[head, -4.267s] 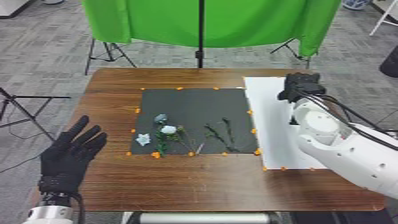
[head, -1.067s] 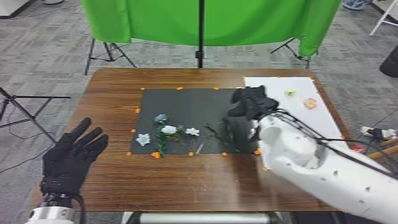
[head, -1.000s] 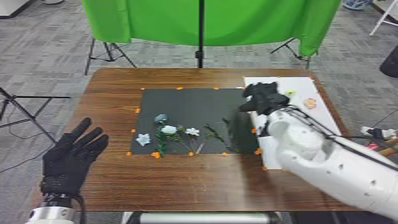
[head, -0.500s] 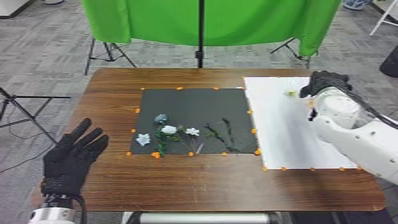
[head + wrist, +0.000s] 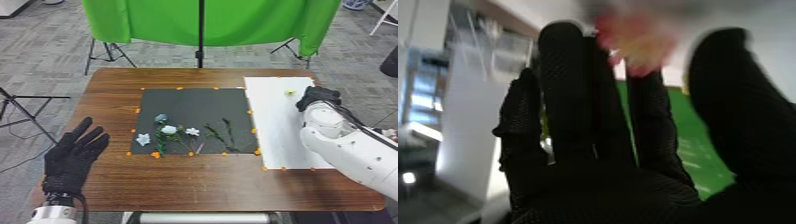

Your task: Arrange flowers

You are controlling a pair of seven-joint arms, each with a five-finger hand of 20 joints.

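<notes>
While our right hand (image 5: 317,96), in its black fabric glove, was over the right edge of the white paper sheet (image 5: 275,117), the pink-and-yellow ruffled flower (image 5: 638,42) was right by its fingertips; we could not tell whether they touched. That hand was released, fingers straight, thumb apart, its glove blocking part of the sheet. Near it lay a small yellow-green flower (image 5: 290,92). Leftward, the dark grey square mat (image 5: 194,106) bore a round white flower (image 5: 169,129) and green stems (image 5: 213,133). Our black-gloved left hand (image 5: 71,162) had its fingers spread.
</notes>
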